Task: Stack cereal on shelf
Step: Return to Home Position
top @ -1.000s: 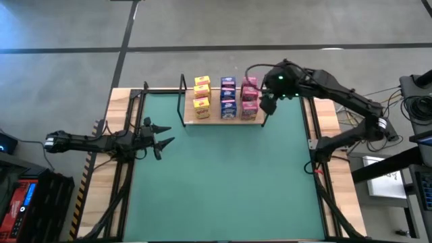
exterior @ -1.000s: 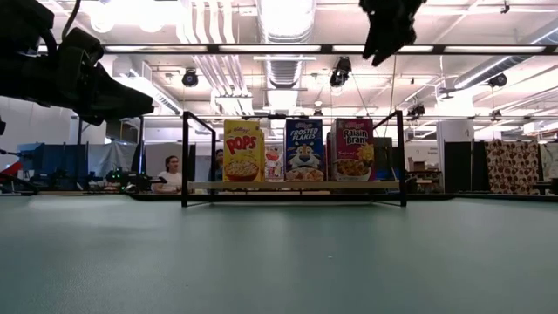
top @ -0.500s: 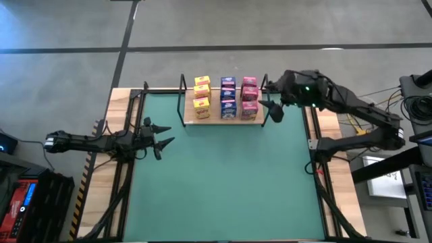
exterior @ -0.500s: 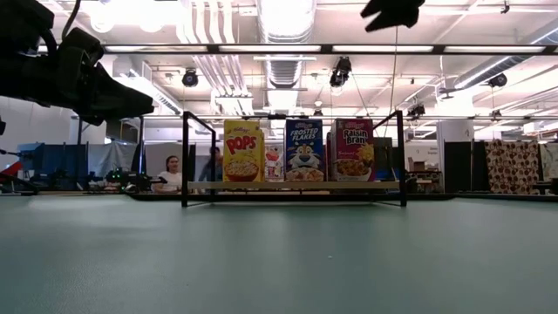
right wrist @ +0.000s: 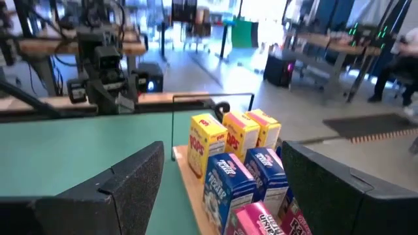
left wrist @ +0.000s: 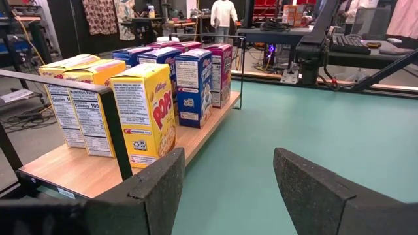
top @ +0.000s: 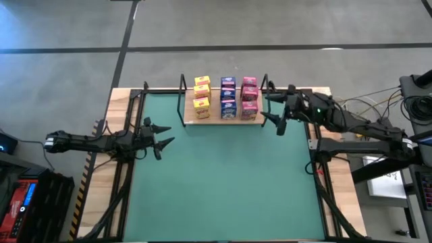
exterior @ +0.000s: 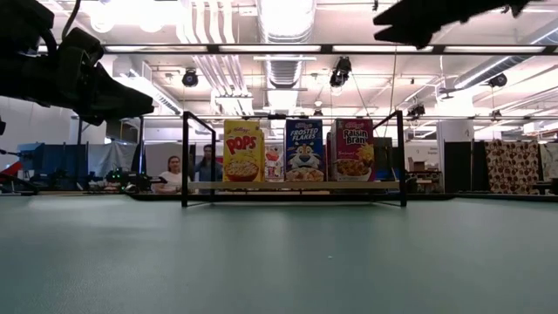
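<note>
The cereal boxes stand upright on their bases in three rows on the light-wood shelf [top: 223,120] at the far edge of the green mat: yellow boxes [top: 201,96], blue boxes [top: 228,97], pink boxes [top: 249,96]. The low view shows the front yellow box [exterior: 242,151], blue box [exterior: 304,150] and pink box [exterior: 354,150] between black uprights. My right gripper [top: 272,112] is open and empty, just right of the shelf's right end, raised above the mat. My left gripper [top: 164,133] is open and empty near the table's left edge, pointing right.
Green mat [top: 223,182] covers the table, with wide free room in front of the shelf. Black frame bars [top: 128,128] run along both table sides. People stand in the room beyond [exterior: 207,166]. Cables and equipment lie to the right [top: 412,101].
My right gripper has drawn back from above the pink row toward the table's right edge, turning from pointing down to pointing level toward the shelf. The boxes have stayed where they were. The left arm has kept still.
</note>
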### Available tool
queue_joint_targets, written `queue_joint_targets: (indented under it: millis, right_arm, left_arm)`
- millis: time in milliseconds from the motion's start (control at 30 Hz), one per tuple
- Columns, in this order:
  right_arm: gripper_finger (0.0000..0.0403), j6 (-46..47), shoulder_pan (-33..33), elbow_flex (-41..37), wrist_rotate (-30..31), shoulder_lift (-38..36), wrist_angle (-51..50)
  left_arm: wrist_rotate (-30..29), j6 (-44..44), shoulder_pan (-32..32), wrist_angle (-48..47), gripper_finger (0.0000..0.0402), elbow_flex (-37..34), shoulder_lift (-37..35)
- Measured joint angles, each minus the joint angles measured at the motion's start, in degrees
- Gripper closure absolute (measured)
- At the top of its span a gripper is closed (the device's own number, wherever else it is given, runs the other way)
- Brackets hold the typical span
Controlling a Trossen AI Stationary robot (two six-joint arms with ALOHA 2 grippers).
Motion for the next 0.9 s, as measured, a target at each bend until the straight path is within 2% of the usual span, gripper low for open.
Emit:
queue_joint_targets:
  millis: [267, 600, 900]
  right_arm:
    - [0.0106, 0.9, 0.0, -17.5, -0.1, -11.6, 15.2]
    - [0.0106, 2.6, 0.0, -27.9, 0.0, -25.5, 15.7]
    - [0.0106, 2.6, 0.0, -33.4, 0.0, -32.3, 15.3]
  left_arm:
    - [0.0, 0.0, 0.0, 0.0, 0.0184, 0.0, 0.0]
    - [0.0, 0.0, 0.0, 0.0, 0.0184, 0.0, 0.0]
    - [0.0, 0.0, 0.0, 0.0, 0.0184, 0.0, 0.0]
